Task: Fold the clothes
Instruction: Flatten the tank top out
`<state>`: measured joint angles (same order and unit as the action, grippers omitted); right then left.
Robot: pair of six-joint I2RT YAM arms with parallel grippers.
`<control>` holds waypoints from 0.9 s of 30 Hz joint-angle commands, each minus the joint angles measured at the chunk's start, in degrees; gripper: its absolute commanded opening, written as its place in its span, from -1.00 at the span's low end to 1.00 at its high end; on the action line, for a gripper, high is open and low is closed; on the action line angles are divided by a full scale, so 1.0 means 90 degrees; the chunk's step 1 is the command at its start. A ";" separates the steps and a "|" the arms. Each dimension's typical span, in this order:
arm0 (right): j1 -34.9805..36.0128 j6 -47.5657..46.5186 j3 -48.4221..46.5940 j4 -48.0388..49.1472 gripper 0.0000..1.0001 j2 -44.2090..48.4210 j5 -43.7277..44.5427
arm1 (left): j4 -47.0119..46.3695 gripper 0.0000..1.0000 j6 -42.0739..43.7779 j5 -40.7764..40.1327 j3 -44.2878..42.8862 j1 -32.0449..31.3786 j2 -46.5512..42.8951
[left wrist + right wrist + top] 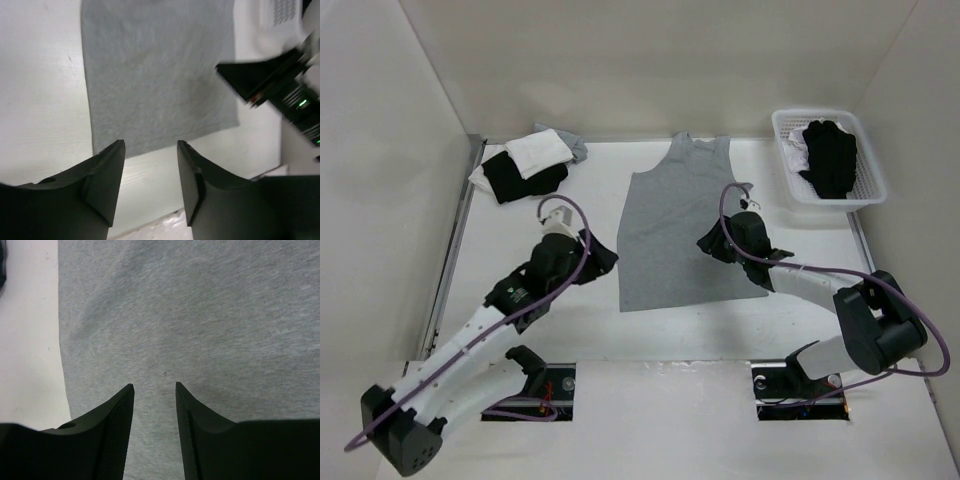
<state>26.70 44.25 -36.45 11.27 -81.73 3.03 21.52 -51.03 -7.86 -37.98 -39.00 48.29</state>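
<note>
Top external: grey tank top lies flat; left tool and right tool each have fingers apart

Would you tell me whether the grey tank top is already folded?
No, the tank top lies spread out flat at full length.

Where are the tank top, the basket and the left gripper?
tank top (675, 235): top view, middle of its body.
basket (840, 204): top view, near rim.
left gripper (150, 145): left wrist view, midway between its fingertips.
</note>
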 commanded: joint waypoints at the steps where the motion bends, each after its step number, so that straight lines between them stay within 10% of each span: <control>1: 0.0114 0.0035 0.0094 0.0457 -0.11 0.0038 0.0015 | 0.1437 0.07 0.0288 -0.0202 -0.0185 0.0577 -0.0307; 6: 0.0163 -0.0053 0.0231 0.0398 -0.19 0.0175 0.0064 | 0.0571 0.02 0.0046 0.0374 0.0712 0.0736 0.0004; 12: 0.0349 -0.0014 0.0631 0.0214 -0.74 0.0916 0.0483 | -0.0641 -0.13 -0.0550 0.0161 0.1299 -0.0405 0.0814; 27: 0.0446 -0.0004 0.1042 0.0076 -0.60 0.1767 0.0621 | -0.1307 -0.43 -0.0737 -0.0719 0.1368 -0.1032 0.2339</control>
<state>30.11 44.18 -27.66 10.87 -67.83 7.46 11.73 -57.10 -11.99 -25.98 -47.79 67.92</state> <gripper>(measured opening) 0.195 0.288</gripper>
